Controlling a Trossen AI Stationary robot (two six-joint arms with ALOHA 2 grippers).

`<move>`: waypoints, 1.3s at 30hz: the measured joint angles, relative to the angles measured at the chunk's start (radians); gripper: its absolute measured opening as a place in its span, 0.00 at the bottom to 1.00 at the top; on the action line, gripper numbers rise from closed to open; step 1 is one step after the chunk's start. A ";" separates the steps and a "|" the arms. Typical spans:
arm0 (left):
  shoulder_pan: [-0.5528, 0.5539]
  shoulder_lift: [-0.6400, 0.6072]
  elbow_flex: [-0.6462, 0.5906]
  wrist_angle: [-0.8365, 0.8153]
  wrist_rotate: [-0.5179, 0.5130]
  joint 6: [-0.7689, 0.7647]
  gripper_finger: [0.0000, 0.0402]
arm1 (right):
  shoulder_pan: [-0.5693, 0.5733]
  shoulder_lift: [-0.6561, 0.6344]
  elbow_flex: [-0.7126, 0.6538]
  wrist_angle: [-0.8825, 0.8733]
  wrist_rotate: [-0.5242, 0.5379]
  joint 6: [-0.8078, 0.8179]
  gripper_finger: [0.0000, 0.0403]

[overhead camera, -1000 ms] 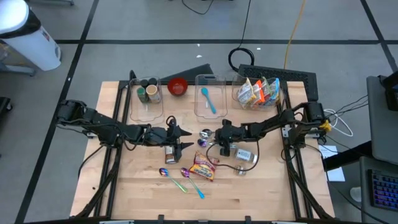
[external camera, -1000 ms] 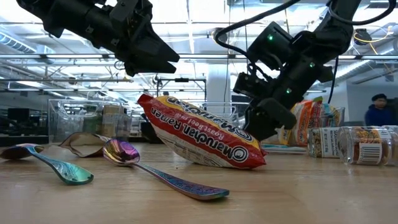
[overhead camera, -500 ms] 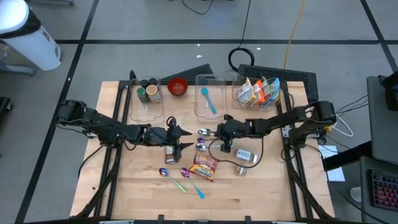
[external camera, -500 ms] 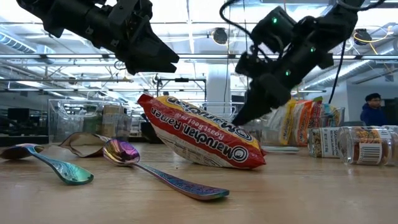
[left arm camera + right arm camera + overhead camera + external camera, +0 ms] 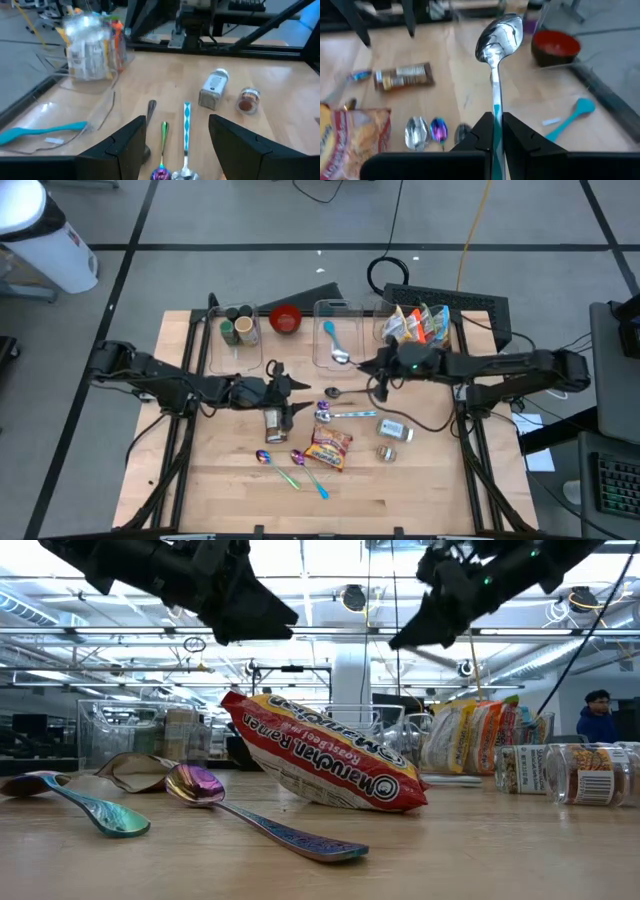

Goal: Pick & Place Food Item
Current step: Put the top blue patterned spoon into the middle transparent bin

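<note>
Red and yellow ramen packet lies on the wooden table, untouched. Right gripper, raised over the clear tray, is clamped on a silver teal-handled spoon. Left gripper hovers parted, holding nothing, near the brown packet.

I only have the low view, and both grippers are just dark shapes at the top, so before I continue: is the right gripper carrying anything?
Observer: Yes. The right gripper is shut on a silver spoon, with the bowl pointing forward.
Operator: Where is that over the table?
Observer: The spoon's bowl is above the near edge of the clear tray, which holds a blue spoon.
Operator: And the left gripper?
Observer: The left gripper is open and empty, above the table near a brown packet.
</note>
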 joint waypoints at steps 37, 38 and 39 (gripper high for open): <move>0.174 -0.298 0.009 -0.373 -0.050 0.037 0.56 | 0.162 0.530 0.142 0.750 0.344 -0.047 0.02; 0.184 -0.298 0.009 -0.373 -0.050 0.037 0.56 | 0.152 0.533 0.154 0.749 0.344 -0.053 0.02; 0.194 -0.297 0.009 -0.368 -0.051 0.036 0.56 | 0.141 0.533 0.164 0.749 0.344 -0.053 0.02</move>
